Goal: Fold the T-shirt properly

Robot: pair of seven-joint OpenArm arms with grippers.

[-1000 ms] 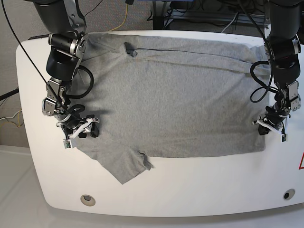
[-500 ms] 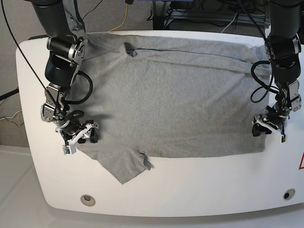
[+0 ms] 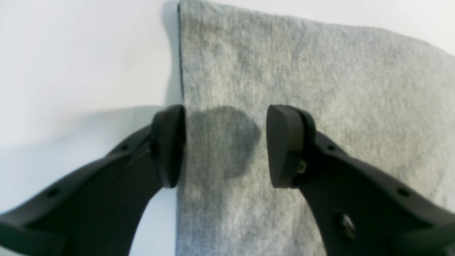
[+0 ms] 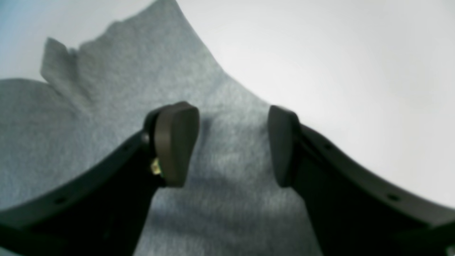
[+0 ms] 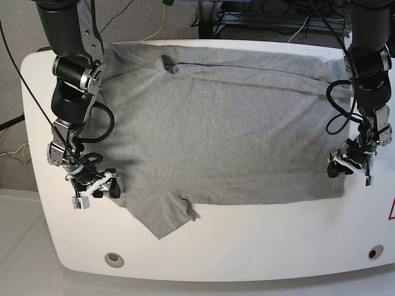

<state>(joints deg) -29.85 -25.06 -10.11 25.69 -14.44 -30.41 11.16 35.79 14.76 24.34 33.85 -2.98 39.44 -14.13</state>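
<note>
On one white table (image 5: 247, 246) lies one grey T-shirt (image 5: 228, 129), flanked by two claws, left (image 5: 349, 165) and right (image 5: 94, 188), both spread apart.

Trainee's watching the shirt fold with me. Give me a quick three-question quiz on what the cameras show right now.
1. True or false: the left pincer has cloth pinched between shut jaws.
2. The T-shirt lies: A) bunched in a heap, B) spread flat on the white table, C) hanging off an arm.
3. In the base view, what part of the shirt pokes out toward the table's near edge?

Key:
1. False. Both it and the right pincer stand open over the cloth.
2. B
3. A sleeve.
</note>
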